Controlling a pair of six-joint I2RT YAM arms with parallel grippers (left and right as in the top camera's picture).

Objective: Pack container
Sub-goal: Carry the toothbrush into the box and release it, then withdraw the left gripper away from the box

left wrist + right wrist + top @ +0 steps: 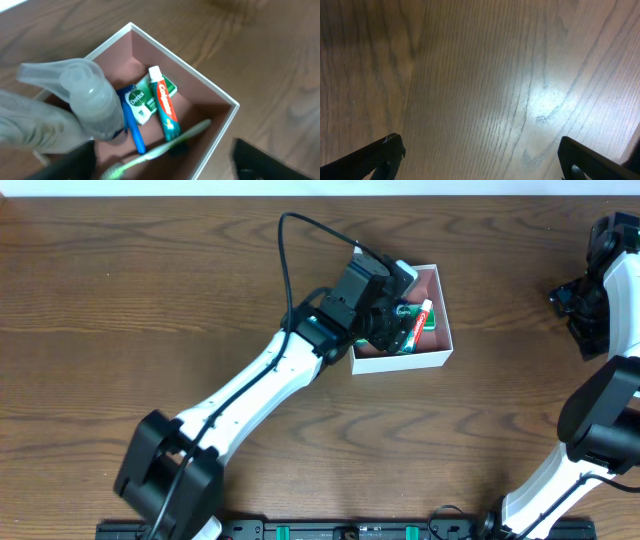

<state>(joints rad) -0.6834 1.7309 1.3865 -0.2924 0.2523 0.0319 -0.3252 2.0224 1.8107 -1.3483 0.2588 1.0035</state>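
Note:
The container is a white-walled box with a pink inside, right of the table's centre. In the left wrist view the container holds a red and green toothpaste tube, a green and white soap packet, a blue-handled item and a green toothbrush. A clear plastic bottle stands inside it, at its left side. My left gripper hovers open over the container, also seen from overhead. My right gripper is open and empty over bare wood.
The right arm is at the far right edge of the brown wooden table, well apart from the container. The left arm's black cable arcs above the table behind the container.

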